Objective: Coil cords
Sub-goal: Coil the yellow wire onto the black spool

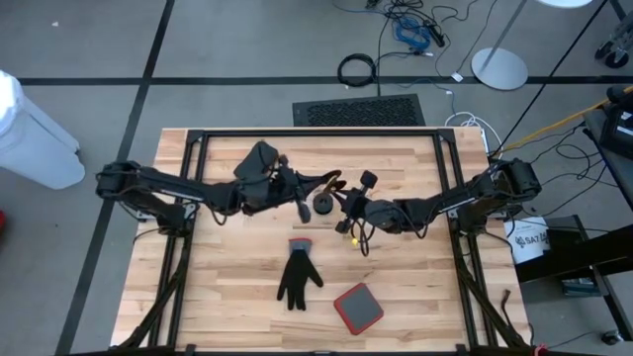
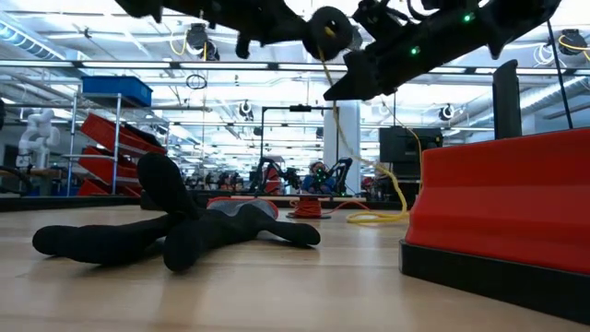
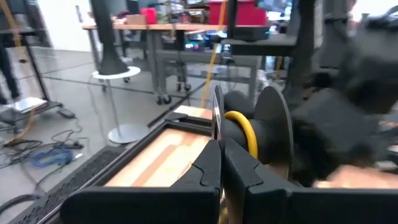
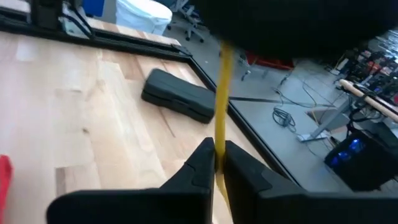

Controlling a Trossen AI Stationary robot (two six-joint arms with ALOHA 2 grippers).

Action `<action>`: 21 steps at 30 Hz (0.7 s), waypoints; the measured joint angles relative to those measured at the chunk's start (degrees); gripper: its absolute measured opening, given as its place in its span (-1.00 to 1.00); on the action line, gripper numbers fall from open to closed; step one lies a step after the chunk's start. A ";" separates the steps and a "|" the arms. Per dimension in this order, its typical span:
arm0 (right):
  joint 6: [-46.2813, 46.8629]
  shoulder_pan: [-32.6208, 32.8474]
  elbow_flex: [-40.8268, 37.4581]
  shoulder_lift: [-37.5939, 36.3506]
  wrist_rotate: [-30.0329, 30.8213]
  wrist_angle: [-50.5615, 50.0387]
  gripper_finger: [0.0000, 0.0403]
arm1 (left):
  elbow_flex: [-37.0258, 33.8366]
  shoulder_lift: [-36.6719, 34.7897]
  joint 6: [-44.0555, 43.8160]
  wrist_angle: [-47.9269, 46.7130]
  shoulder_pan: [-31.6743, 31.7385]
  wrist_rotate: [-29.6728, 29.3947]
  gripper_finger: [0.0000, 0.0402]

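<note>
A black round puck (image 1: 323,206), shaped like a spool with yellow cord (image 3: 244,132) wound on its hub, is held up over the table's middle. My left gripper (image 1: 304,205) is shut on it. My right gripper (image 1: 348,215) is just right of the puck and shut on the yellow cord (image 4: 221,93). In the low view the cord (image 2: 343,138) hangs from the puck (image 2: 330,28) down to loose loops on the table (image 2: 373,218). A yellow bit of cord (image 1: 353,238) shows below the right gripper. My left gripper pinches the puck's thin near disc at its edge (image 3: 217,118) between its two fingers, coming level from the table's left. The puck is lifted clear of the table, its discs standing on edge. My right gripper pinches the single yellow cord (image 4: 220,144) between its two fingers, which lie across it. The cord runs straight from the fingers toward the puck. The gripper comes from the table's right, above the table.
A black glove (image 1: 299,278) lies at the table's near middle, and a red and grey square pad (image 1: 358,308) lies right of it. A black oblong case (image 4: 180,94) lies near the far edge. A red piece (image 2: 304,207) sits by the cord loops.
</note>
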 joint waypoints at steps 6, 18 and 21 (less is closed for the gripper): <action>1.70 -1.94 0.00 0.00 -3.78 -1.89 -0.86 | 0.00 -4.20 -0.37 -3.30 0.00 5.41 -1.00; 4.70 -4.16 -0.07 0.00 -4.69 -9.55 -0.86 | 0.00 -5.19 -0.39 -6.41 0.00 9.98 -1.00; 4.73 -4.07 -0.07 0.00 -4.69 -11.31 -0.86 | -0.02 -6.23 -0.35 -9.59 0.00 10.14 -1.00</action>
